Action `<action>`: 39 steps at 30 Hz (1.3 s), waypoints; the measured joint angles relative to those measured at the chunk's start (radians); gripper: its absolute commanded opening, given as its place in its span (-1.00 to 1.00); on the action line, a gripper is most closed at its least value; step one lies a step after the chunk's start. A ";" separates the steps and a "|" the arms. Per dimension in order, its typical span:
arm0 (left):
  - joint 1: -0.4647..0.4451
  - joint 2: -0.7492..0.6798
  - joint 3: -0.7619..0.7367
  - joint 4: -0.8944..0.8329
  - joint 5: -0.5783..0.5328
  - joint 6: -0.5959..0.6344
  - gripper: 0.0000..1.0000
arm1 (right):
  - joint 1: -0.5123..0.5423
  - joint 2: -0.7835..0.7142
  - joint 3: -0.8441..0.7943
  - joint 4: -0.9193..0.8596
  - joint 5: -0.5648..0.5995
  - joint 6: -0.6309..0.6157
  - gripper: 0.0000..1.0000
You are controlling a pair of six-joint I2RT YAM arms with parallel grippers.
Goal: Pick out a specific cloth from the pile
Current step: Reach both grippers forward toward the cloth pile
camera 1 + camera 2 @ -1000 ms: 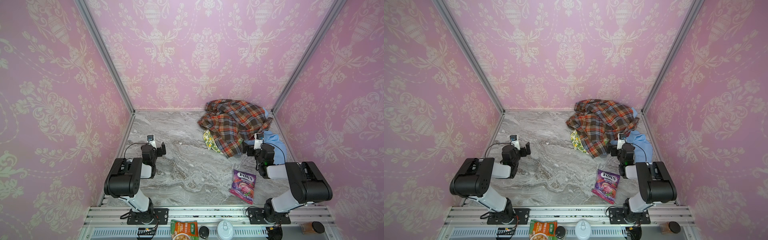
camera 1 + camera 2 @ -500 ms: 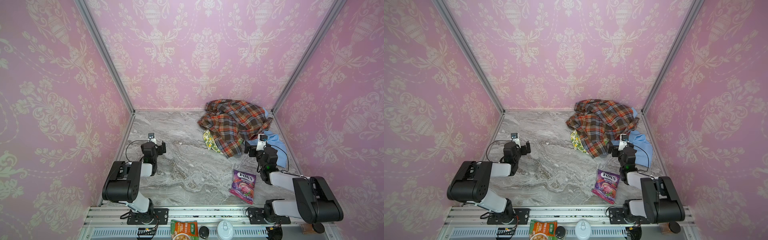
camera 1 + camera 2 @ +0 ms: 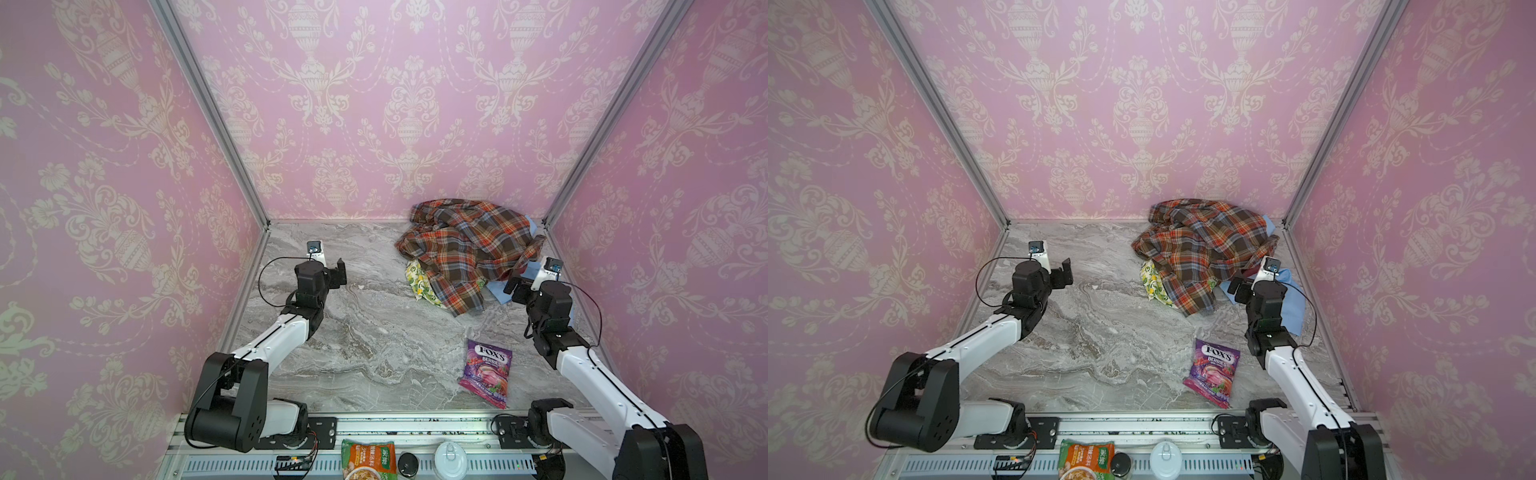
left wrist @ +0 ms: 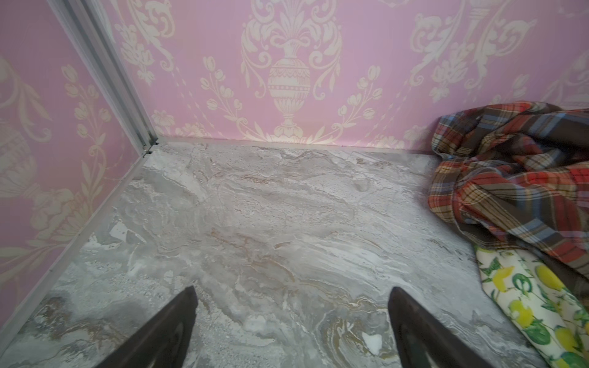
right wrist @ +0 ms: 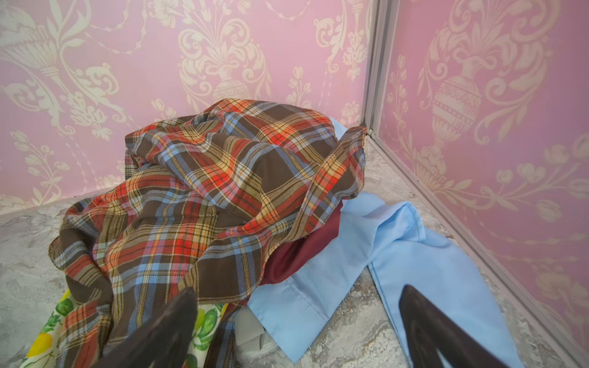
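Fingers of the right gripper stand spread wide with nothing between them; we see them dark, wedge-shaped and matte. They hang just over the near edge of the pile, and we cannot tell whether either touches fabric. The left gripper is equally wide and empty, above bare marble-patterned tabletop, well apart from the heap.

Just beyond the right gripper lies the cloth. We find only a narrow, smooth, slightly glossy maroon band of it, tucked under the hem of the plaid shirt and lying on the light blue shirt. That exposed band runs lengthwise along the plaid's edge, widening toward the gripper. The rest is covered, so we cannot give the whole piece's long axis.

The plaid shirt is soft woven twill in brown, orange-red and pale blue, crumpled into a mound on top. The light blue shirt is thin and smooth, spread flat with a stitched hem, reaching toward the corner post. A lemon-print cloth, yellow and green on white, peeks from beneath the plaid on the side facing the left arm. In both top views the pile sits in the far right corner of the table, against pink damask wallpaper. A purple Fox's candy bag lies flat nearer the front.
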 measured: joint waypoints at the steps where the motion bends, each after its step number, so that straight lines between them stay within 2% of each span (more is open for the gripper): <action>1: -0.015 0.000 0.006 -0.015 0.018 -0.018 0.85 | 0.006 -0.003 0.029 -0.031 0.005 0.007 0.97; 5: -0.064 0.000 0.053 -0.088 0.098 -0.113 0.77 | 0.032 0.000 0.132 -0.140 0.006 0.029 0.93; 10: -0.157 0.006 0.188 -0.177 0.199 -0.229 0.76 | 0.062 0.060 0.267 -0.270 -0.007 0.063 0.92; 16: -0.273 0.034 0.367 -0.303 0.259 -0.245 0.73 | 0.099 0.108 0.337 -0.384 -0.031 0.113 0.86; 20: -0.330 0.035 0.375 -0.369 0.267 -0.177 0.73 | 0.105 0.111 0.337 -0.437 -0.053 0.183 0.81; 27: -0.478 0.035 0.375 -0.500 0.269 0.016 0.75 | 0.105 0.111 0.285 -0.468 -0.081 0.340 0.76; 31: -0.536 0.034 0.375 -0.545 0.256 0.109 0.75 | 0.097 0.119 0.249 -0.481 -0.124 0.428 0.66; 39: -0.591 0.000 0.346 -0.557 0.240 0.213 0.78 | -0.027 0.166 0.162 -0.423 -0.275 0.595 0.51</action>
